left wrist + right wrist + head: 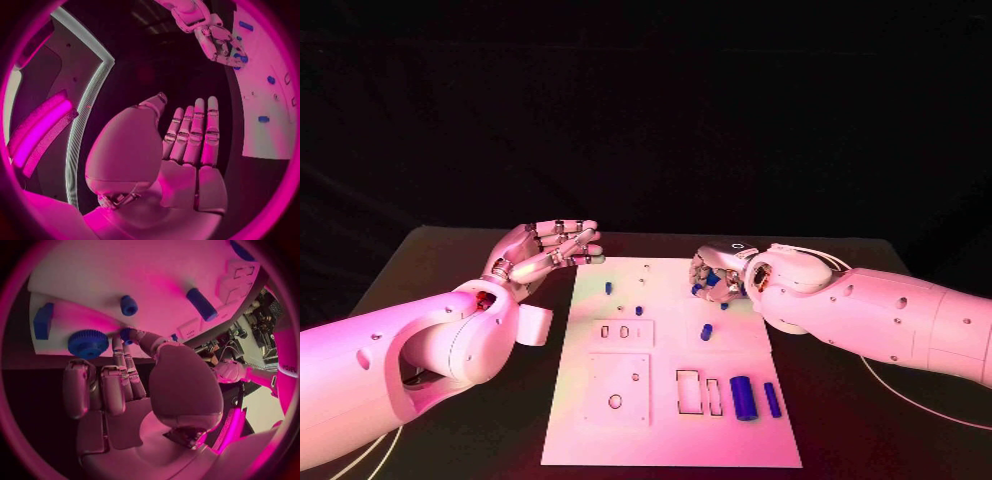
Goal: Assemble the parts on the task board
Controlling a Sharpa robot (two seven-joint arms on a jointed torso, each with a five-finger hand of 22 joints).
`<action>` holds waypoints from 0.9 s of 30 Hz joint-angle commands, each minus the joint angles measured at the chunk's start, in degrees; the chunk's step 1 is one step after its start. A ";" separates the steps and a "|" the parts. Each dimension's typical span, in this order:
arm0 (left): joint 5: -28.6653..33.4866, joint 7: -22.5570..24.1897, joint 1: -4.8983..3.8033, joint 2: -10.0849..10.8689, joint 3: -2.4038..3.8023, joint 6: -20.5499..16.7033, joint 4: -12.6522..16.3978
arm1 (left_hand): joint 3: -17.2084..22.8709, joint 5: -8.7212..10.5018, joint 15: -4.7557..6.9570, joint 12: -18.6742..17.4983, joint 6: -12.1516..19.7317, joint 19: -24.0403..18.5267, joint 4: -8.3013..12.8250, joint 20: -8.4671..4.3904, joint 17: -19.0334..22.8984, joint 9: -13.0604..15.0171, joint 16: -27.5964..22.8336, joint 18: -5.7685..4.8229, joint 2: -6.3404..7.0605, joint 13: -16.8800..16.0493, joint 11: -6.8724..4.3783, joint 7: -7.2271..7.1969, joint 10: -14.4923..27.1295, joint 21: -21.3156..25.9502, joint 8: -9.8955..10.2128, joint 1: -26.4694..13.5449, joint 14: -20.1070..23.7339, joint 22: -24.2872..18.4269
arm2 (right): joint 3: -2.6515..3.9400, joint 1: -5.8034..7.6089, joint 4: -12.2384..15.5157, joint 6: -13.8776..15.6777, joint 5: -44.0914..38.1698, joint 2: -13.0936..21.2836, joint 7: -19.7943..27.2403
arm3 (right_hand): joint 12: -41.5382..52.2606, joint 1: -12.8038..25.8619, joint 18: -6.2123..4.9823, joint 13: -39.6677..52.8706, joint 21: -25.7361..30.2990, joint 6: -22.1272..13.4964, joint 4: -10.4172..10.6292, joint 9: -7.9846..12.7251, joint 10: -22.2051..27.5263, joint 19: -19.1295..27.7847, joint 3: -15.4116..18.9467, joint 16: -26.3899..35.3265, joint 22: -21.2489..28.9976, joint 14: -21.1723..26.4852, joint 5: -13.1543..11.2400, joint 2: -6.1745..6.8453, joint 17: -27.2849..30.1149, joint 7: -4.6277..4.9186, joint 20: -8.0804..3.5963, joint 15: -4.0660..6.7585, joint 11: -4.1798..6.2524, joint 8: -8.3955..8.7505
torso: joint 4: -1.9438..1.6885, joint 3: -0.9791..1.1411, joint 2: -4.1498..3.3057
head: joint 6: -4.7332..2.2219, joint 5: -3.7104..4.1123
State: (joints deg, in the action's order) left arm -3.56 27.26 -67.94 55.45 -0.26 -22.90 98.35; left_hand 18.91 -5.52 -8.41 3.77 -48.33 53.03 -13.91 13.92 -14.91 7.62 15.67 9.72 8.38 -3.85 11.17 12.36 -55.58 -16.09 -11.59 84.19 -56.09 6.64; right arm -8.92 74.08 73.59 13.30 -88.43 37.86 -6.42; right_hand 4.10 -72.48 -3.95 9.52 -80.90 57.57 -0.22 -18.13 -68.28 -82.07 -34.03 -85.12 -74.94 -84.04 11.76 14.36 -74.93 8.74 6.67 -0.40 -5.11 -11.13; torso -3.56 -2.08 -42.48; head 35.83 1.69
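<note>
The white task board (pixel 668 430) lies mid-table. My right hand (pixel 723 272) is at its far right edge. In the right wrist view its thumb and a fingertip (pixel 119 345) pinch a small blue part (pixel 127 334) on the board, next to a blue gear (pixel 88 343). My left hand (pixel 553 248) hovers off the board's far left corner, fingers (pixel 194 130) straight and together, holding nothing. Small blue pegs (pixel 607 287) (pixel 707 331) sit on the board. A thick blue cylinder (pixel 744 397) and a thin one (pixel 772 399) lie near its right front.
White cut-out plates (pixel 619 388) with slots and holes take up the board's near half. A blue block (pixel 43 320) sits by the board's corner near the gear. Black table (pixel 459 270) surrounds the board, and my left forearm (pixel 430 345) stretches along its left side.
</note>
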 commanded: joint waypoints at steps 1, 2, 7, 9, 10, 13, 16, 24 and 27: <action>-0.27 0.50 -0.15 -0.02 0.06 0.84 0.00 | 0.17 0.13 0.06 -0.17 0.36 -0.30 -0.14 0.15 -0.11 -0.06 -0.26 0.64 0.08 0.09 0.08 1.83 0.43 -0.11 0.23 -0.50 0.49 -0.07 | -0.03 -0.13 -0.06 -1.04 -0.09 -0.14 0.25 | 0.47 -0.37 0.99 0.22 -0.46 0.78 0.36 -0.36 -0.77 -0.46 -0.37 -0.41 -1.11 -4.18 0.23 -0.94 -5.68 -0.10 -0.09 -0.14 0.18 -0.61 | -0.05 -0.03 -0.08 | -0.04 0.00; -0.27 0.50 -0.16 -0.02 0.07 0.83 -0.04 | 0.17 0.13 0.06 -0.17 0.36 -0.30 -0.14 0.15 -0.11 -0.06 -0.26 0.64 0.08 0.09 0.08 1.83 0.43 -0.11 0.23 -0.50 0.49 -0.07 | -0.03 -0.14 -0.09 -0.84 -0.06 -0.15 0.31 | 0.53 -0.49 1.00 0.30 -0.51 0.93 0.35 -0.49 -0.93 -0.47 -0.51 -0.43 -1.20 -4.18 0.29 -1.14 -5.69 -0.15 -0.12 -0.09 0.24 -0.73 | -0.05 -0.03 -0.08 | -0.04 0.00; -0.27 0.39 -0.18 -0.01 0.07 0.70 -0.16 | 0.21 0.11 0.00 -0.16 0.41 -0.43 -0.14 0.20 -0.18 -0.07 -0.35 0.63 0.02 0.09 0.12 1.86 0.51 -0.04 0.24 -0.53 0.68 -0.11 | -0.03 -0.16 -0.10 2.03 0.20 -0.20 0.92 | 1.39 -1.76 1.10 1.17 -1.01 2.72 -0.04 -1.92 -2.89 -0.64 -1.63 -0.65 -2.01 -4.19 0.32 -3.28 -5.86 -0.86 -0.63 0.55 1.03 -2.13 | -0.02 -0.02 -0.16 | -0.06 -0.02; -0.27 0.31 -0.19 -0.04 0.07 0.61 -0.16 | 0.21 0.11 0.00 -0.16 0.41 -0.43 -0.14 0.20 -0.18 -0.07 -0.35 0.63 0.02 0.09 0.12 1.86 0.51 -0.04 0.24 -0.53 0.68 -0.11 | -0.03 -0.17 -0.02 3.05 0.23 -0.18 1.07 | 1.62 -1.98 1.16 1.44 -1.23 3.42 -0.19 -2.45 -3.41 -0.78 -1.70 -0.68 -2.38 -4.19 0.28 -3.73 -5.87 -1.15 -0.80 0.76 1.30 -2.71 | -0.06 -0.04 -0.18 | -0.16 -0.03; -0.27 0.26 -0.19 -0.06 0.07 0.59 -0.15 | 0.24 0.11 -0.02 -0.15 0.42 -0.48 -0.13 0.22 -0.20 -0.07 -0.39 0.62 -0.01 0.08 0.13 1.88 0.54 -0.02 0.24 -0.52 0.76 -0.13 | -0.03 -0.17 0.03 3.62 0.21 -0.18 1.05 | 1.71 -1.98 1.20 1.59 -1.37 3.69 -0.31 -2.78 -3.68 -0.88 -1.63 -0.69 -2.62 -4.19 0.27 -3.77 -5.86 -1.30 -0.92 0.88 1.45 -2.99 | -0.11 -0.04 -0.20 | -0.18 -0.02; -0.27 0.18 -0.20 -0.06 0.07 0.50 -0.13 | 0.26 0.11 -0.02 -0.15 0.42 -0.49 -0.12 0.22 -0.22 -0.07 -0.40 0.63 -0.04 0.08 0.13 1.89 0.55 -0.01 0.24 -0.51 0.77 -0.14 | -0.03 -0.18 0.01 5.35 0.11 -0.35 0.71 | 1.96 -2.21 1.24 1.92 -1.51 4.26 -0.65 -3.47 -4.36 -0.95 -1.58 -0.77 -2.87 -4.21 0.27 -4.08 -5.97 -1.62 -1.16 1.17 1.77 -3.61 | -0.19 -0.08 -0.22 | -0.24 -0.06; -0.27 0.18 -0.22 -0.02 0.07 0.54 -0.29 | 0.27 0.11 -0.02 -0.14 0.43 -0.50 -0.11 0.23 -0.23 -0.07 -0.40 0.63 -0.05 0.08 0.14 1.90 0.56 -0.01 0.24 -0.50 0.78 -0.14 | -0.03 -0.17 0.05 7.02 0.02 -0.57 0.39 | 2.03 -2.57 1.25 2.12 -1.55 4.43 -1.00 -3.93 -4.65 -0.95 -1.73 -0.81 -2.97 -4.22 0.31 -4.47 -5.99 -1.69 -1.33 1.32 1.94 -3.95 | -0.15 -0.12 -0.21 | -0.21 -0.19; 1.01 0.46 -0.83 -0.08 0.07 1.94 -2.90 | 0.33 0.19 -0.21 -0.14 0.64 -0.87 -0.10 0.37 -0.44 -0.10 -0.61 0.60 -0.14 0.07 0.37 2.25 0.87 0.17 0.32 -0.61 1.21 -0.27 | 0.05 0.07 -1.47 11.52 0.00 -3.09 -0.40 | 1.89 -2.57 1.13 2.17 -1.21 4.38 -1.15 -4.19 -4.50 -0.61 -1.73 -0.76 -2.44 -4.19 0.31 -4.48 -5.87 -1.63 -1.39 1.32 1.87 -4.07 | -0.26 -0.13 -0.25 | -0.69 -0.39; 1.35 0.61 -1.12 -0.08 0.07 2.31 -4.11 | 0.42 0.20 -0.43 -0.08 0.77 -1.37 0.03 0.57 -0.64 -0.11 -0.97 0.57 -0.20 0.03 0.54 2.43 1.05 0.42 0.35 -0.61 1.91 -0.45 | 0.10 0.23 -2.70 12.72 0.08 -4.52 -0.40 | 1.86 -2.59 1.13 2.18 -1.22 4.39 -1.21 -4.26 -4.46 -0.61 -1.74 -0.78 -2.46 -4.20 0.31 -4.48 -5.91 -1.63 -1.39 1.32 1.87 -4.11 | -0.35 -0.12 -0.37 | -0.80 -0.39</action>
State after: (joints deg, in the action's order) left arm -3.19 27.17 -68.88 55.45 -0.26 -22.38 94.57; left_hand 18.91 -5.52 -8.92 3.77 -47.93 51.97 -13.91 14.52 -15.50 7.56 15.07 9.71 8.26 -3.86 11.78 12.38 -54.98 -15.87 -11.59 84.08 -54.55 6.24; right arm -8.85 74.23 71.31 22.67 -88.17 33.67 -6.58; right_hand 5.93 -74.29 -3.05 11.49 -82.19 61.75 -1.07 -22.45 -71.97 -82.88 -35.72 -85.57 -74.92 -84.03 11.83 11.08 -74.91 7.03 5.42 0.64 -3.88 -14.87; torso -3.83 -2.19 -42.71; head 35.15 1.34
